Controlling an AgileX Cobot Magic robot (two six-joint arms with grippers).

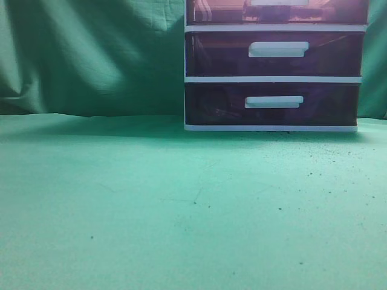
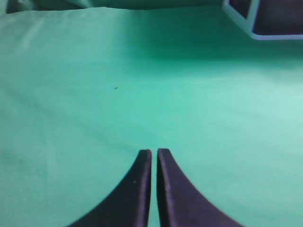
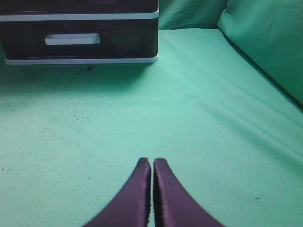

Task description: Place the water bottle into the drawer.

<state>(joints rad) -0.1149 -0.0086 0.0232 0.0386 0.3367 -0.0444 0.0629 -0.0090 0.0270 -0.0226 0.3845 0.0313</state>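
Observation:
The drawer [image 1: 224, 12] is the top one in the exterior view, with a translucent maroon front and a white bar handle [image 1: 279, 2] cut by the frame's top edge. It sits flush in the white-framed unit [image 1: 272, 79]. The water bottle is not in any view. My left gripper [image 2: 154, 152] is shut and empty, low over the green cloth, with the unit's lower corner [image 2: 258, 28] far ahead to the right. My right gripper [image 3: 152, 161] is shut and empty over the cloth, well short of the unit [image 3: 80, 59]. Neither gripper shows in the exterior view.
Two like drawers [image 1: 275, 54] [image 1: 272, 104] sit below the top one; the lowest also shows in the right wrist view [image 3: 72, 39]. Green cloth covers the table [image 1: 181, 205] and hangs as a backdrop [image 1: 91, 54]. A raised cloth fold [image 3: 265, 47] borders the right side.

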